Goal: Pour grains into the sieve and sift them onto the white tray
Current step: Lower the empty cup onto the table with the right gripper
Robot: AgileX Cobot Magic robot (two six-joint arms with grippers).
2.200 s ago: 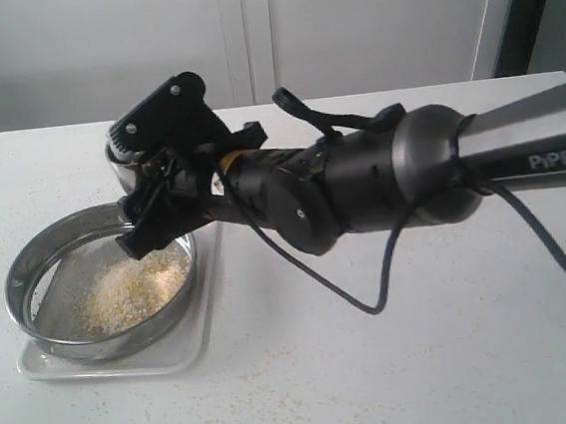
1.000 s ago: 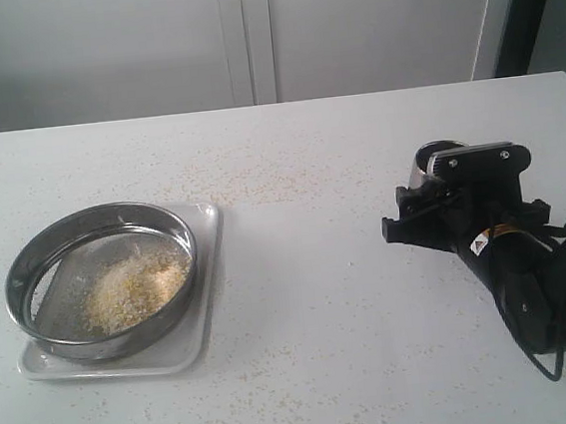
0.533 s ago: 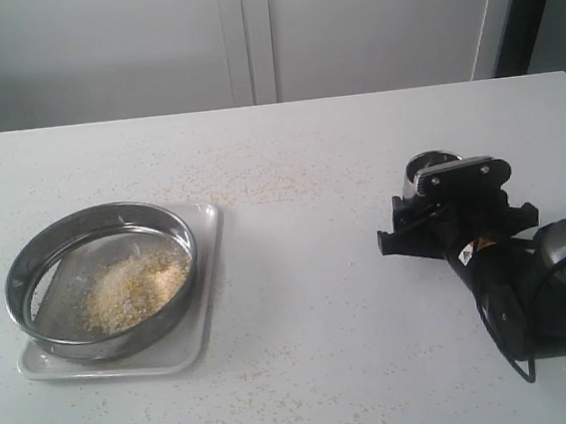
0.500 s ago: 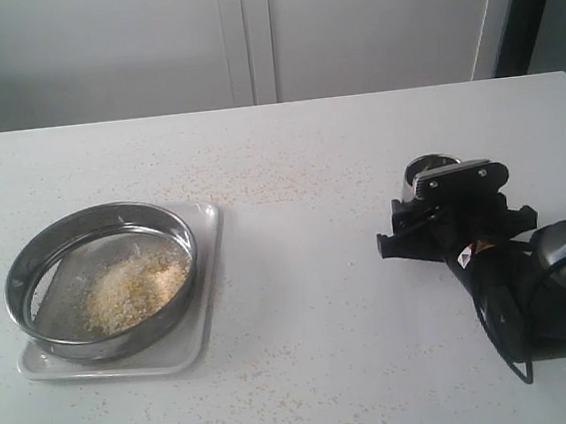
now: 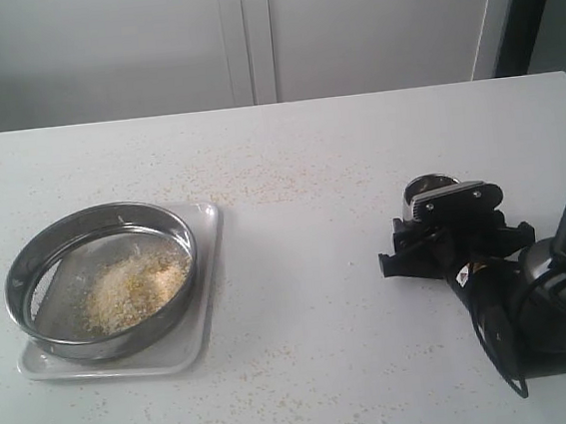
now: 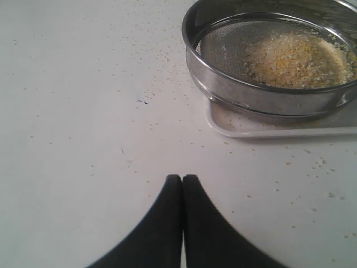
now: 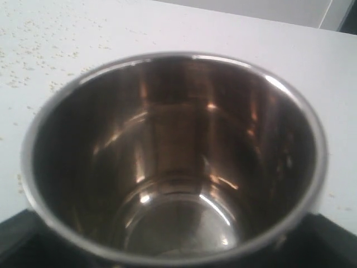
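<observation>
Two claws: L claw (image 6: 182, 180) is pressing its black fingers (image 6: 162, 223) tight together w/ nothing between them, hovering low over the surface (image 6: 83, 111) near the sieve (image 6: 251, 97); R claw (image 5: 448, 224) is gripping the steel cup (image 5: 427, 184).
steel cup: is standing upright at the R side of the surface, well apart from the sieve. R wrist view is showing its inside as bare shiny steel, w/ black fingers (image 7: 14, 237) hugging both sides of the cup. Can't tell if its base is touching the surface.
sieve: is sitting on the white tray (image 5: 208, 269) at the L front of the surface, rim level, approx as wide as the tray.
grains (image 5: 135, 289): are lying in a pale yellow-tan heap on the mesh inside the sieve.
white tray: is lying flat under the sieve, w/ its R edge & corners poking out past the steel rim. In L wrist view fine bits are showing on it just below the sieve wall.
stray specks (image 5: 260, 184): are dotting the surface around the tray & toward the middle.
</observation>
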